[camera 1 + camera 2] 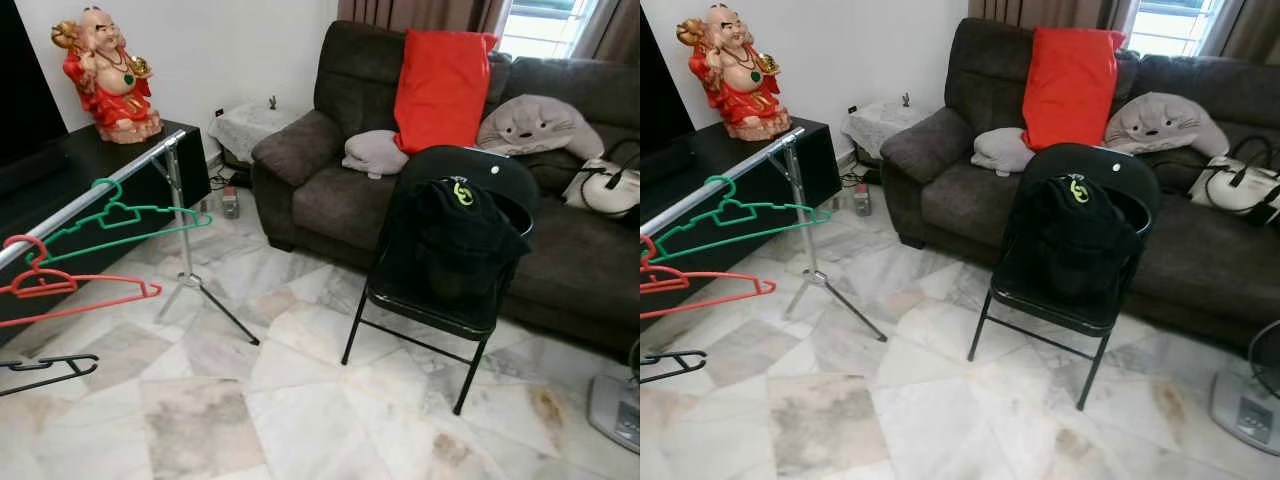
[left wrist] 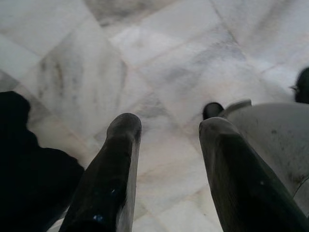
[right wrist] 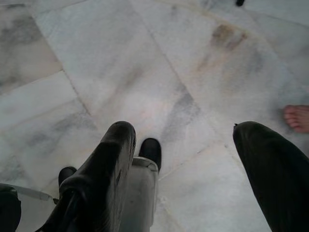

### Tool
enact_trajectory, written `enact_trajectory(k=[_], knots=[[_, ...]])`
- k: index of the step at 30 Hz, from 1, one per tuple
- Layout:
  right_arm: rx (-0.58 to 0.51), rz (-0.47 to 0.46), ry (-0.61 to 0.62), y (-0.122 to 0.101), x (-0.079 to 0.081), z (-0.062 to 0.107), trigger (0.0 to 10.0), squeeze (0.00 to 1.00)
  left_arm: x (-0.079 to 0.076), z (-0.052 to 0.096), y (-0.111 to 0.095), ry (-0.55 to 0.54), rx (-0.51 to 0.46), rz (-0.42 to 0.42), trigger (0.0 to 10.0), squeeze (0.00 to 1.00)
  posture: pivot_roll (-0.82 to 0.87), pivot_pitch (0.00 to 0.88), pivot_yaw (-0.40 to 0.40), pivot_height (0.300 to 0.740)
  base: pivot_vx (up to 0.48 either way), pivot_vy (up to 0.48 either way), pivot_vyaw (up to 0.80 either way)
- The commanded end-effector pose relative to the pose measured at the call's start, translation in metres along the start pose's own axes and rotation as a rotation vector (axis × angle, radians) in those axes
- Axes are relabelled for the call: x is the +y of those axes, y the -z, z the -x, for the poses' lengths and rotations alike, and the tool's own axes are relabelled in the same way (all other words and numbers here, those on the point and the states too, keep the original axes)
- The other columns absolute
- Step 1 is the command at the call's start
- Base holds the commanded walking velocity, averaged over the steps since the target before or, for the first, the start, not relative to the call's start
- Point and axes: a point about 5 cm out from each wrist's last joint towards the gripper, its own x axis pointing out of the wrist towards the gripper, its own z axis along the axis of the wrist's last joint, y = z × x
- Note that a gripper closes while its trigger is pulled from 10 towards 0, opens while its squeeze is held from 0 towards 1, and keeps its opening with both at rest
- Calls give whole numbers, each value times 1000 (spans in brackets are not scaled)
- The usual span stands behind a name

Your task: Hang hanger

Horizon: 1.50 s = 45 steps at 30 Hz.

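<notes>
Here hangers (image 1: 120, 215) edge the rail (image 1: 90, 192), open floor (image 1: 300, 400) beside

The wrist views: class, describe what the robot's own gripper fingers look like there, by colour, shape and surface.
The left gripper has two long black fingers, thick and rounded at the tips, with a slightly glossy, scuffed surface. The right gripper has the same pair of long black fingers, smooth, blunt-tipped and widening toward the base. No cables or markings can be made out on either.

We note a home living room: brown sofa (image 1: 420, 190) with cushions, marble floor (image 1: 300, 400), folding chair (image 1: 450, 250), clothes rail (image 1: 90, 195).
</notes>
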Motion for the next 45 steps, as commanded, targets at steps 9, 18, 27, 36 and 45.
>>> enact_trajectory(k=[9, 18, 27, 36, 45], knots=[[-5, 9, 9, -3, -8, 0, 10000, 0, 8, -3, -12, -1, -7, 0, 10000, 0, 104, 0, 32, 740, 368, 0, 0], [-3, -5, 13, -3, -8, 0, 10000, 0, 21, 0, -5, -20, 22, 10, 10000, 0, 106, 0, 31, 740, 368, 0, -422], [-1, -6, 6, -1, -1, 0, 10000, 0, 14, -1, -6, -11, 18, 10, 10000, 0, 105, 0, 32, 740, 366, 0, -749], [-31, -10, 6, -7, 2, -1, 10000, 0, -10, -8, -29, 13, -17, 5, 10000, 0, 95, 0, 32, 740, 362, 0, -202], [-39, -4, -4, -12, 5, -2, 10000, 0, 3, -7, -26, 0, -10, 2, 10000, 0, 94, 0, 36, 740, 347, 0, 0]])
